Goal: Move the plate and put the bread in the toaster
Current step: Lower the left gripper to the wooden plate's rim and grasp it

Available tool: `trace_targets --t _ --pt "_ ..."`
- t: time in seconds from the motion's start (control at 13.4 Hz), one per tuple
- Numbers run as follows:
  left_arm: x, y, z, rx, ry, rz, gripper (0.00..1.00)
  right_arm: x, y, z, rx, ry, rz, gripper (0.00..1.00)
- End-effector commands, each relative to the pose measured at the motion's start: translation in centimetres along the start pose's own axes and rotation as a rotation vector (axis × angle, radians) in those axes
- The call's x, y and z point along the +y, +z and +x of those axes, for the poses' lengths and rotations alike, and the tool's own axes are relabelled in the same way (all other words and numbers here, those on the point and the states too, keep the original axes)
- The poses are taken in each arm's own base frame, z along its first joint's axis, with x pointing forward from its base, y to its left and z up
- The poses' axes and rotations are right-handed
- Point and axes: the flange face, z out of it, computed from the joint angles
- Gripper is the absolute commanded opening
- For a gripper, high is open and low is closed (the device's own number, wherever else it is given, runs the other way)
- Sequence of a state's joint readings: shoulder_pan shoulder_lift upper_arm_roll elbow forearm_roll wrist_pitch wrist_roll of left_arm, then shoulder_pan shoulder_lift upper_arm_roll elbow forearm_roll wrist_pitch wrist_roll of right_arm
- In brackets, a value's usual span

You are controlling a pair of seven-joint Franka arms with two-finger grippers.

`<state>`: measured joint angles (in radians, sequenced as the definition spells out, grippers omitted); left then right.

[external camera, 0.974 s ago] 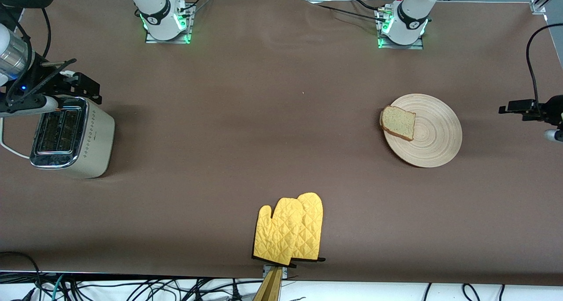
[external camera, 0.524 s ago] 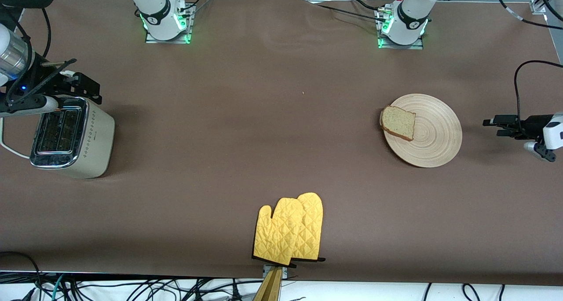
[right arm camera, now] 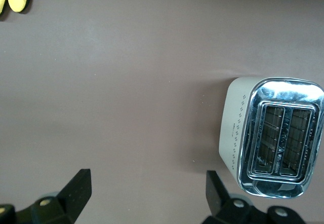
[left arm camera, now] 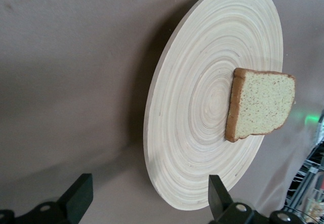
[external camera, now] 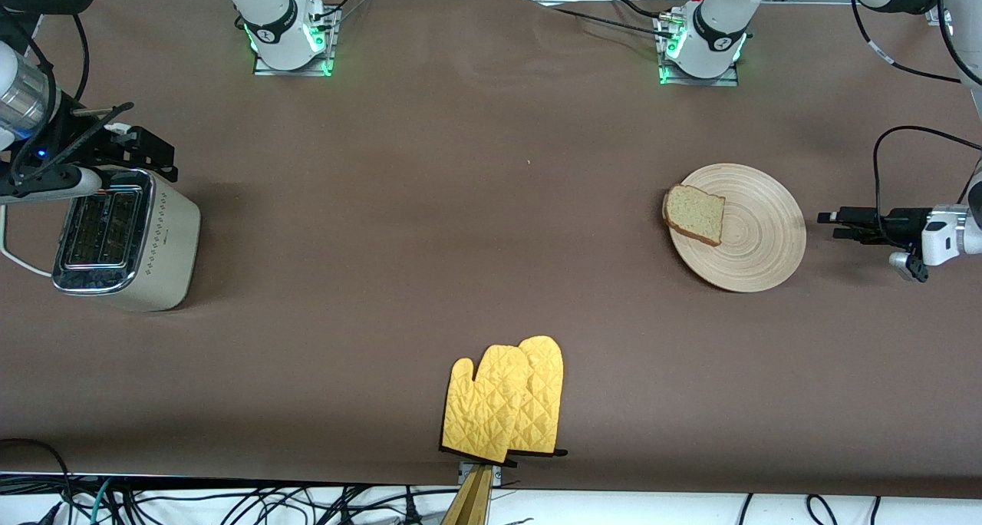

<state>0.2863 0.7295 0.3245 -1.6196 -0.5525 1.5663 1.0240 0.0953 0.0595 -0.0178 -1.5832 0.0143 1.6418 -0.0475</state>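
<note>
Since the earlier pictures only the left gripper (external camera: pixel 828 225) has moved: it has come from the table's edge at the left arm's end toward the round, flat, light beige wooden plate (external camera: pixel 756 237) and now stands just beside that plate's rim, still somewhat higher than it. Nothing else on the table has shifted.

Taking the plate as the landmark and going along the front view, the right gripper (external camera: pixel 157 156) comes first. It waits well apart from the plate, at the right arm's end of the table, over the cream-white two-slot toaster with the shiny chrome top (external camera: pixel 123 237). Its fingers stand apart and hold nothing. I judge that it is kept there on purpose — it is ready at the slots for the time when the bread arrives.

Next comes the pair of yellow quilted oven mitts (external camera: pixel 505 410), nearer to the front camera than the plate and toward the middle of the table. They take no part now.

On the plate lies the square-ish slice of light brown speckled bread with a darker crust (external camera: pixel 695 214). It rests at the rim toward the right arm's end, and its edge hangs a little over that rim.

The left gripper's fingers (left arm camera: pixel 76 199) are also wide apart and empty. In the left wrist view the plate's near rim (left arm camera: pixel 152 148) lies between them — probably so that they can close on the rim and move the plate. The plate is not yet touched.
</note>
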Motion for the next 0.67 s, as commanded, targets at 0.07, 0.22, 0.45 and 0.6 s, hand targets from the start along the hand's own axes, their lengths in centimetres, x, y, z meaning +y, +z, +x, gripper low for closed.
trace_targets --t 0.07,0.22,0.45,0.6 --pt "-0.8 2.4 -0.8 0.014 -0.009 -0.110 1.00 0.1 -0.3 -0.1 0.003 -0.007 0.003 1.00" --pt "-1.0 3.3 -0.8 0.012 -0.019 -0.145 1.00 0.0 -0.3 -0.1 0.003 -0.008 0.003 1.00" --pt "-1.3 5.3 -1.2 0.027 -0.045 -0.204 1.00 0.0 -0.3 -0.1 0.001 -0.008 0.003 1.00" --pt "-1.4 6.3 -1.3 0.038 -0.060 -0.235 1.00 0.1 -0.3 -0.1 0.001 -0.007 0.003 1.00"
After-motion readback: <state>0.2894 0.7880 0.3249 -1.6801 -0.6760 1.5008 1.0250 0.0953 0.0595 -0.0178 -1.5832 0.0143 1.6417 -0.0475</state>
